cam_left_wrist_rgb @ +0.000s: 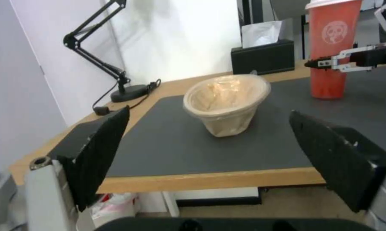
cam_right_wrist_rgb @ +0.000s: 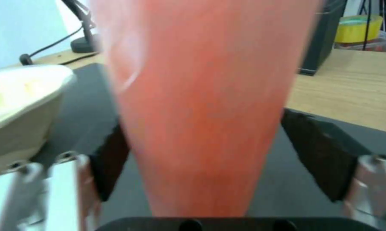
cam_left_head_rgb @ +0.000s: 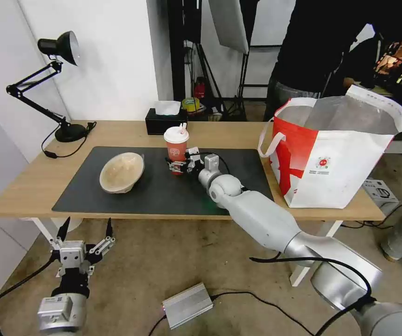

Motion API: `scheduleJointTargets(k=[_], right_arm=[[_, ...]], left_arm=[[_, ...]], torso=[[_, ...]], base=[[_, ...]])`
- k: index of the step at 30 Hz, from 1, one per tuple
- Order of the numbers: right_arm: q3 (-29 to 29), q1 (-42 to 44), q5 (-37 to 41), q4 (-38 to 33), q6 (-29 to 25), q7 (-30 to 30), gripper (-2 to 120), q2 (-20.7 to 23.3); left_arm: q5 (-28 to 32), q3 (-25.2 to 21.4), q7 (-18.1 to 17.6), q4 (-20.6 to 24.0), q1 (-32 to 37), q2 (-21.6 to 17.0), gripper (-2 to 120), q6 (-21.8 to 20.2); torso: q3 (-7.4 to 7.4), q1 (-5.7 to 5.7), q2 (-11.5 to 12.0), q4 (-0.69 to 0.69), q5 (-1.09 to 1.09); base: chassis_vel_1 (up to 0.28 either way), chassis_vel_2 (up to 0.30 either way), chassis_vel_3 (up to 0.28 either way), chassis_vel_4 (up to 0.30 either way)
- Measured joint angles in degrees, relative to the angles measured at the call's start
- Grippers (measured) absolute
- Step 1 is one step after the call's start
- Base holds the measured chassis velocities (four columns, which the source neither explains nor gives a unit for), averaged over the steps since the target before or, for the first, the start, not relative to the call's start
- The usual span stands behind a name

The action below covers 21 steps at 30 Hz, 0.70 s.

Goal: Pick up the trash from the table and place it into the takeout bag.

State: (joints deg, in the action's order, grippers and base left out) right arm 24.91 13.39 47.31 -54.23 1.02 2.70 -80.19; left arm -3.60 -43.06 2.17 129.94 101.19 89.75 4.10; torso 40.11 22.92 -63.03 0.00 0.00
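At the mat's (cam_left_head_rgb: 163, 186) centre, right gripper (cam_left_head_rgb: 178, 166) straddles the red cup (cam_left_head_rgb: 176, 144), fingers apart; left gripper (cam_left_head_rgb: 85, 233) hangs spread at seven o'clock below the worktop (cam_left_head_rgb: 38, 182).

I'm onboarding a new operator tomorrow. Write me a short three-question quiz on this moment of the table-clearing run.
1. True or false: the tan bowl is already in the takeout bag.
2. Which gripper is at the red cup? A) left gripper B) right gripper
3. Fill in: the cup stands upright on the dark ____.

Key: 1. False; the bowl stands upright on the mat. 2. B; its fingers flank the cup's lower body with a gap on one side, while the left gripper hangs open below the table edge. 3. mat.
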Motion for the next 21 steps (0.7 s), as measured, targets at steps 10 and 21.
scheduleJointTargets(k=[10, 21], right_arm=[[-0.28, 0.05, -0.11, 0.12, -0.07, 0.14, 46, 0.06], [-0.33, 0.28, 0.01, -1.21, -0.17, 0.02, 13, 1.01]], left_arm=[[-0.26, 0.56, 0.02, -0.39, -0.03, 0.5, 100, 0.25], [-0.29, 0.37, 0.02, -0.45, -0.12, 0.53, 100, 0.37]], torso=[[0.0, 0.0, 0.0, 0.0, 0.0], [0.0, 0.0, 0.0, 0.0, 0.0]], base=[[0.0, 0.0, 0.0, 0.0], [0.0, 0.0, 0.0, 0.0]])
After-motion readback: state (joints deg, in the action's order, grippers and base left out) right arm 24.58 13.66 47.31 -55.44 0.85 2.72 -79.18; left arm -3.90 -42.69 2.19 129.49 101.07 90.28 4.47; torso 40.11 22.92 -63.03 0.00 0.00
